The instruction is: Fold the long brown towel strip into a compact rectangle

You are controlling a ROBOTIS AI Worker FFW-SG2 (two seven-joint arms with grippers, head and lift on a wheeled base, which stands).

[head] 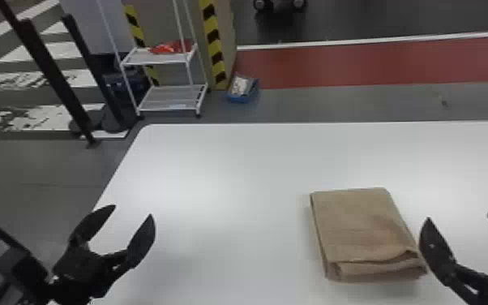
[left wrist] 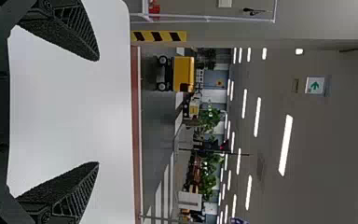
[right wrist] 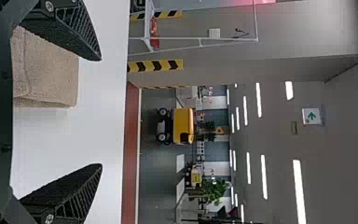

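The brown towel [head: 362, 227] lies on the white table as a folded, layered rectangle, its near edge showing stacked folds with a small gap at the near right corner. In the head view my left gripper [head: 133, 211] stands open over the table's left part, well away from the towel. My right gripper [head: 460, 217] is open just right of the towel, one finger close to its right edge. In the left wrist view the left gripper [left wrist: 98, 111] has nothing between its fingers. The right wrist view has the towel [right wrist: 51, 72] partly behind one finger of the right gripper [right wrist: 101, 112].
The white table [head: 231, 162] has its left edge beneath the left arm. Beyond it stand a white wire shelf [head: 170, 97] with a red item on top, a blue bin [head: 243, 90] on the floor, and dark posts [head: 52, 77] at the left.
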